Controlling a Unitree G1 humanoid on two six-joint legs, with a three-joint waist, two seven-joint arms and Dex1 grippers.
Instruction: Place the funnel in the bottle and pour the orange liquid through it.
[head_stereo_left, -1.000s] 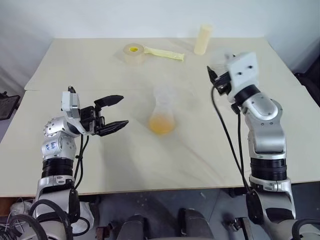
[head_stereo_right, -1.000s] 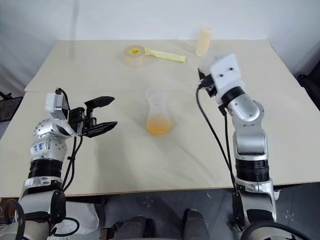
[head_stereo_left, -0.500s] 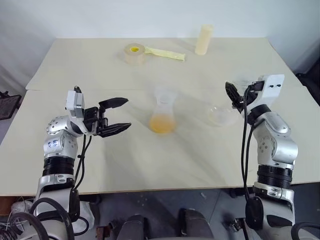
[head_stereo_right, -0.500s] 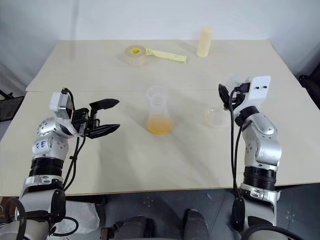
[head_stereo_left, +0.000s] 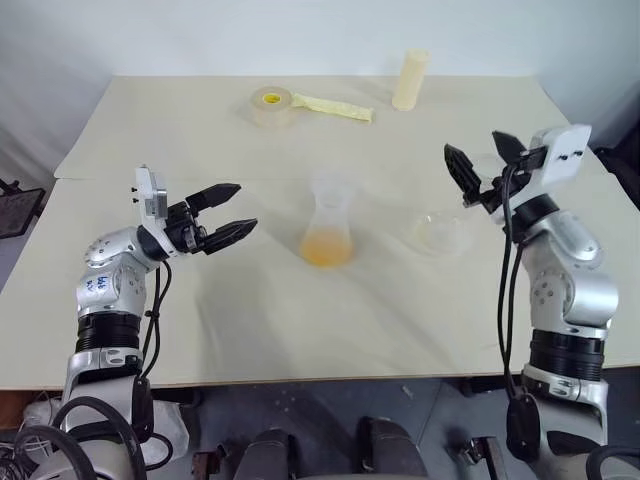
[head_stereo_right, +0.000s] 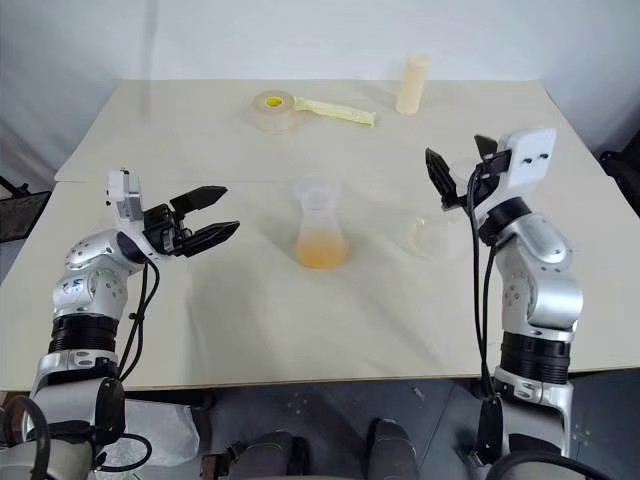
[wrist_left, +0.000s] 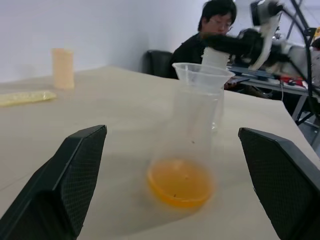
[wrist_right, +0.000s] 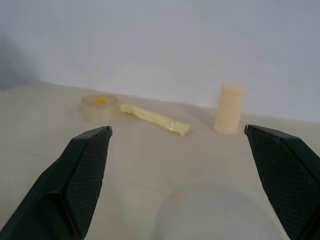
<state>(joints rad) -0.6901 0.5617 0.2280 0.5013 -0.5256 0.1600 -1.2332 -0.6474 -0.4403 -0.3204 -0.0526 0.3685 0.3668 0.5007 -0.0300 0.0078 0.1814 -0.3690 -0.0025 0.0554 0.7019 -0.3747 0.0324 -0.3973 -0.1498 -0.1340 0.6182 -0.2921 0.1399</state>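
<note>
Left end effector (head_stereo_left: 228, 214): fingers spread wide, holding nothing, raised over the left part of the tabletop and pointing right toward the bottle.
Right end effector (head_stereo_left: 484, 163): fingers spread wide, holding nothing, raised over the right part of the tabletop, above and just right of the clear cup.
Bottle (head_stereo_left: 326, 221): stands upright near the middle of the tabletop, between the two end effectors and apart from both; its wide neck is open at the top.
Orange liquid (head_stereo_left: 324, 249): a shallow pool in the flared bottom of the bottle.
Clear cup (head_stereo_left: 438, 232): a small see-through piece resting on the tabletop to the right of the bottle; whether it is a funnel or a cup I cannot tell.
Tape roll (head_stereo_left: 269, 105): at the far side, left of centre, with a yellow strip (head_stereo_left: 333, 107) trailing from it to the right.
Cream cylinder (head_stereo_left: 409, 80): upright at the far edge, right of the strip.
Tabletop (head_stereo_left: 300, 330): pale, bare along the near side.
Person (wrist_left: 206, 31): seated beyond the tabletop, seen from the left wrist.
</note>
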